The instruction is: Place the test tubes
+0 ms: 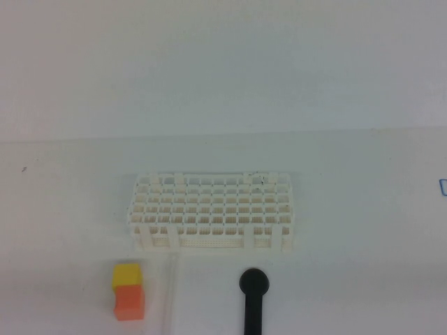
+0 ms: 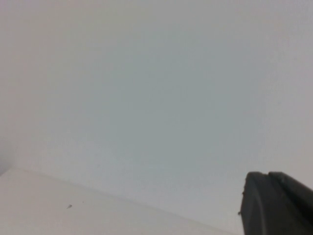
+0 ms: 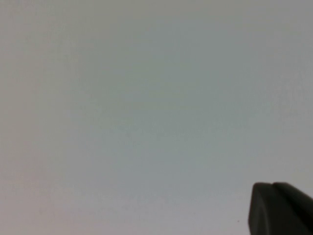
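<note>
A white test tube rack [image 1: 213, 211] with several rows of holes stands in the middle of the table. A clear test tube [image 1: 170, 293] lies flat on the table in front of the rack's left part, running toward the near edge. Neither arm shows in the high view. My left gripper [image 2: 268, 175] appears only as dark tips pressed together in the left wrist view, facing a blank wall and a strip of table edge, with nothing held. In the right wrist view my right gripper [image 3: 272, 186] looks the same, shut and empty, against a blank surface.
A yellow and orange block [image 1: 128, 291] sits left of the lying tube. A black object with a round head and a straight handle [image 1: 253, 299] lies in front of the rack's right part. A blue mark [image 1: 443, 186] shows at the table's right edge.
</note>
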You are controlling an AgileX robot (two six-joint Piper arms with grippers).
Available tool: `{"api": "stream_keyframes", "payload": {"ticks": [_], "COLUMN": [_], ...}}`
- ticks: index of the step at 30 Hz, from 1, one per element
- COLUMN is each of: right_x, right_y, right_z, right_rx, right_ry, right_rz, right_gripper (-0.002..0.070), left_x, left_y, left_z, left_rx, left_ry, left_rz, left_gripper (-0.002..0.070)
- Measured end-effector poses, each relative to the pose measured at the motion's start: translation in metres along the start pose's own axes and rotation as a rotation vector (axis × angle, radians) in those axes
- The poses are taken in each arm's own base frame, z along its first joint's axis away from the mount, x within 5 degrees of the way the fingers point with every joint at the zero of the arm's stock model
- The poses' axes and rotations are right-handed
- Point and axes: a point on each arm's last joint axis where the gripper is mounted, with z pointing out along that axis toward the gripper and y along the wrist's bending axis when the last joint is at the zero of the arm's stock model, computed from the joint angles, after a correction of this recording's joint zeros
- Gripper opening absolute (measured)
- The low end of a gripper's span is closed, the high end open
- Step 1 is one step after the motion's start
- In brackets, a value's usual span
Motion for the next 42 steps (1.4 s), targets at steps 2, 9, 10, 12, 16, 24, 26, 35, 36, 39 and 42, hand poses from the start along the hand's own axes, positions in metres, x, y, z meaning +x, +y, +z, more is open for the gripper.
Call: {"api": "stream_keyframes", "payload": {"ticks": [2, 9, 10, 12, 16, 24, 26, 35, 36, 39, 42], "right_x": [0.000, -0.008, -0.017, -0.036, -0.080, -0.121, -0.114, -0.087, -0.087, -0.087, -0.086], "right_y": [0.000, 0.000, 0.000, 0.001, 0.002, 0.002, 0.003, 0.012, 0.014, 0.019, 0.020], "right_z": [0.000, 0.002, 0.003, 0.004, 0.003, 0.018, 0.024, 0.035, 0.035, 0.036, 0.037], "right_rx": [0.000, 0.000, 0.000, -0.002, -0.002, -0.002, -0.013, -0.258, -0.274, -0.305, -0.268], "right_ry": [-0.004, 0.080, 0.085, 0.080, 0.103, 0.359, 0.499, 1.018, 1.029, 1.034, 1.047], "right_rz": [0.000, 0.019, 0.024, 0.024, 0.009, -0.014, -0.043, -0.208, -0.189, -0.136, -0.037], "right_gripper": [-0.0001, -0.0001, -0.0001, -0.0001, -0.0001, -0.0001, -0.0001, -0.0001, -0.0001, -0.0001, -0.0001], "left_x": [-0.001, -0.039, -0.047, -0.059, -0.084, -0.075, -0.057, -0.035, -0.032, -0.021, 0.000], "left_y": [0.000, -0.011, -0.014, -0.020, -0.029, -0.037, -0.040, -0.051, -0.053, -0.057, -0.057], "left_z": [0.000, 0.001, 0.001, 0.001, 0.003, 0.019, 0.021, 0.065, 0.072, 0.091, 0.109], "left_rx": [0.001, 0.023, 0.031, 0.040, 0.044, 0.073, 0.127, 0.202, 0.218, 0.246, 0.244], "left_ry": [-0.016, -0.020, 0.007, 0.102, 0.334, 0.488, 0.705, 1.057, 1.088, 1.186, 1.304], "left_rz": [-0.007, -0.074, -0.045, 0.053, 0.160, -0.098, -0.014, -0.133, -0.158, -0.210, -0.189], "left_gripper": [-0.0001, -0.0001, -0.0001, -0.0001, -0.0001, -0.0001, 0.0000, 0.0000, 0.0000, 0.0000, 0.0000]}}
